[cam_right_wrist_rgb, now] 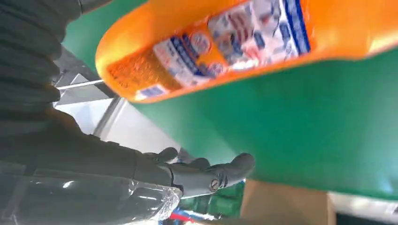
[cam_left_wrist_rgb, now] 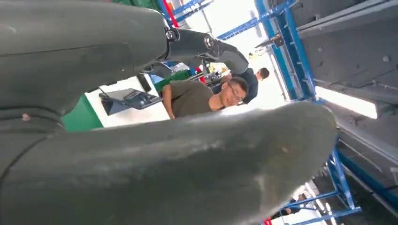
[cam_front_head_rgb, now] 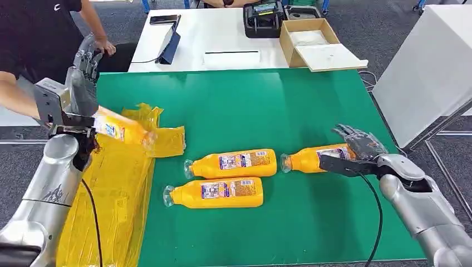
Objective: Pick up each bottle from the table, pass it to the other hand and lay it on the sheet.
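Left hand (cam_front_head_rgb: 83, 75) raised over the table's left edge, fingers pointing up and apart, nothing held; in the left wrist view, thick grey thumb (cam_left_wrist_rgb: 187, 178) and a dark finger (cam_left_wrist_rgb: 206, 47) spread wide. Just beside its wrist, one orange bottle (cam_front_head_rgb: 119, 128) held by a person over the crumpled yellow sheet (cam_front_head_rgb: 111, 189), which hangs over the left side of the green table (cam_front_head_rgb: 267, 105).

Right hand (cam_front_head_rgb: 356, 150) low at the table's right, fingers spread around the base of the rightmost bottle (cam_front_head_rgb: 314, 158), thumb in front of it; whether touching or gripping, cannot tell. From the right wrist, same bottle (cam_right_wrist_rgb: 244, 42) lying on green, dark fingers (cam_right_wrist_rgb: 206, 176) open beyond it.

Four orange bottles in all: one over the sheet, three on the bare green, all on their sides with caps pointing left, except the one over the sheet, its cap pointing right. Middle bottle (cam_front_head_rgb: 231, 163) just beside the rightmost one; lowest bottle (cam_front_head_rgb: 214, 193) just in front of it.

Behind, on a white table (cam_front_head_rgb: 222, 33), an open cardboard box (cam_front_head_rgb: 311, 41) holding white sheets.
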